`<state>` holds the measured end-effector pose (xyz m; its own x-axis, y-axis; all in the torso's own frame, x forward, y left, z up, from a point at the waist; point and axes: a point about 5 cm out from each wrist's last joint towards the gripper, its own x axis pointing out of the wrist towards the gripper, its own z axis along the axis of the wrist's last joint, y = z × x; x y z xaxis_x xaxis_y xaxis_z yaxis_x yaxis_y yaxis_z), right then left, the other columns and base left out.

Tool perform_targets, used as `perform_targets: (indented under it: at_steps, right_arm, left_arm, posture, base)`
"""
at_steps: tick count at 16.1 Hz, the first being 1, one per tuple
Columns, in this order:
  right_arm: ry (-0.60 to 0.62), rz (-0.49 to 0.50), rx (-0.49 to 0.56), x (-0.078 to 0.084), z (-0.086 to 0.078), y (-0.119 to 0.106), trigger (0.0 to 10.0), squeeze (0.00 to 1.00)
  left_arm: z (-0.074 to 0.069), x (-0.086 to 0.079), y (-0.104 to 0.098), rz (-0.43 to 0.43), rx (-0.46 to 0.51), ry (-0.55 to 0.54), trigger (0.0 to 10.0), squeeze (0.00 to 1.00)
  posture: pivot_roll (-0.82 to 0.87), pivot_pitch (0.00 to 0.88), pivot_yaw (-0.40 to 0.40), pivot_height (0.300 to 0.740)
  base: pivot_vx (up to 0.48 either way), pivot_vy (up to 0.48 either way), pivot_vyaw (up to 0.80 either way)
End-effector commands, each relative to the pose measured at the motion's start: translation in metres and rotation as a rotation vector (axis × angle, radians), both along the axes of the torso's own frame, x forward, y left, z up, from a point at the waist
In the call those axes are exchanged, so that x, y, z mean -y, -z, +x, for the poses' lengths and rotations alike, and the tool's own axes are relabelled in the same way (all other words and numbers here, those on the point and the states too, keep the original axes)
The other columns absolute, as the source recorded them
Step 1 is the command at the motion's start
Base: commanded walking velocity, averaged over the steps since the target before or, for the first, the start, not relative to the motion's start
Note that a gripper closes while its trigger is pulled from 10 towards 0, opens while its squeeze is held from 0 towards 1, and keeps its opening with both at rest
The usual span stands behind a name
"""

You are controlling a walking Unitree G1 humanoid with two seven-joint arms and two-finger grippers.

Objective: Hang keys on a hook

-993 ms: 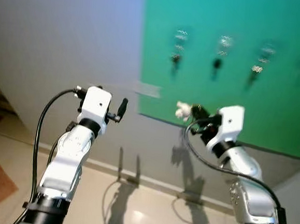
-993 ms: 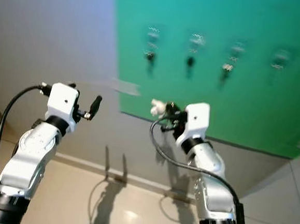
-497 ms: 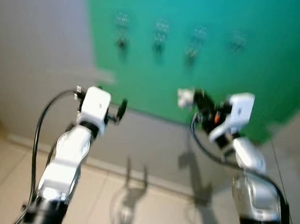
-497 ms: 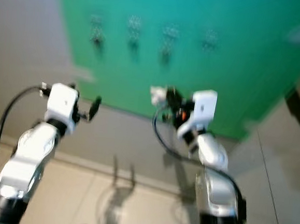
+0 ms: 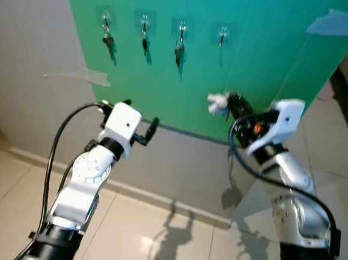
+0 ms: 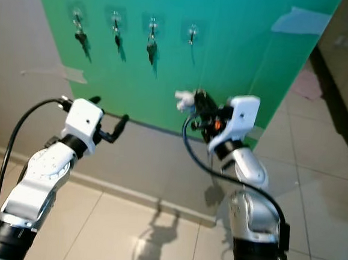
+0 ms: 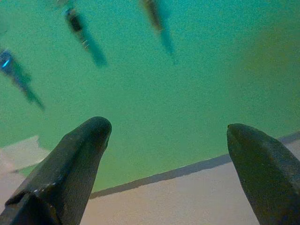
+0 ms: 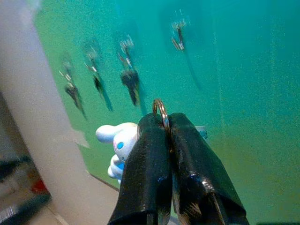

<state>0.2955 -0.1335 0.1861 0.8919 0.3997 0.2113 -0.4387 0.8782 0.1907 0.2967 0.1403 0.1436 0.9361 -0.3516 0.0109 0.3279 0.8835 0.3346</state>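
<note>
The right end effector (image 8: 165,136) is pinching a metal key ring with white plush charm (image 8: 119,140) below the empty clear hook (image 5: 223,33) on the green board (image 5: 263,65); the left end effector (image 7: 166,145) is gaping wide.

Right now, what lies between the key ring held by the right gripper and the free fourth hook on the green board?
Only bare green board separates the key ring from the free hook, seen in the right wrist view.
</note>
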Motion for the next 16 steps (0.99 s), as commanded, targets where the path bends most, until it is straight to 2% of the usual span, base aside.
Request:
perform_targets:
  at_steps: [1,4,8,11,13,15,16]
  right_arm:
    - [-0.016,0.021,0.033,-0.004,0.0,-0.011,10.0,0.0]
    - [-0.025,0.027,0.047,-0.01,0.007,-0.019,10.0,0.0]
    - [0.005,0.037,0.047,-0.02,0.03,-0.032,10.0,0.0]
    - [-0.02,0.024,0.052,-0.031,0.044,-0.038,10.0,0.0]
    - [-0.039,0.025,0.062,-0.035,0.051,-0.044,10.0,0.0]
    - [-0.051,0.042,0.083,-0.036,0.058,-0.052,10.0,0.0]
    - [-0.052,0.047,0.103,-0.036,0.063,-0.057,10.0,0.0]
  left_arm:
    - [0.001,0.003,-0.008,0.004,0.033,0.041,10.0,0.0]
    - [0.004,0.008,-0.013,-0.017,0.04,0.079,10.0,0.0]
    - [0.005,0.014,-0.015,-0.036,0.032,0.112,10.0,0.0]
    - [0.005,0.013,-0.016,-0.046,0.036,0.111,10.0,0.0]
    - [0.002,0.013,-0.016,-0.072,0.038,0.119,10.0,0.0]
    - [-0.002,0.016,-0.016,-0.061,0.036,0.152,10.0,0.0]
    - [-0.007,0.02,-0.017,-0.058,0.038,0.21,10.0,0.0]
  posture:
    - [-0.05,0.0,0.025,0.718]
    - [-0.06,0.0,0.036,0.718]
    - [-0.06,0.0,0.044,0.718]
    - [-0.05,0.0,0.025,0.718]
    - [-0.04,0.0,0.014,0.718]
    - [-0.02,0.0,0.004,0.718]
    - [-0.02,0.0,0.004,0.718]
  base:
    - [0.0,0.0,0.0]
    - [0.0,0.0,0.0]
    - [0.0,0.0,0.0]
    - [0.0,0.0,0.0]
    - [0.0,0.0,0.0]
    - [0.0,0.0,0.0]
    - [0.0,0.0,0.0]
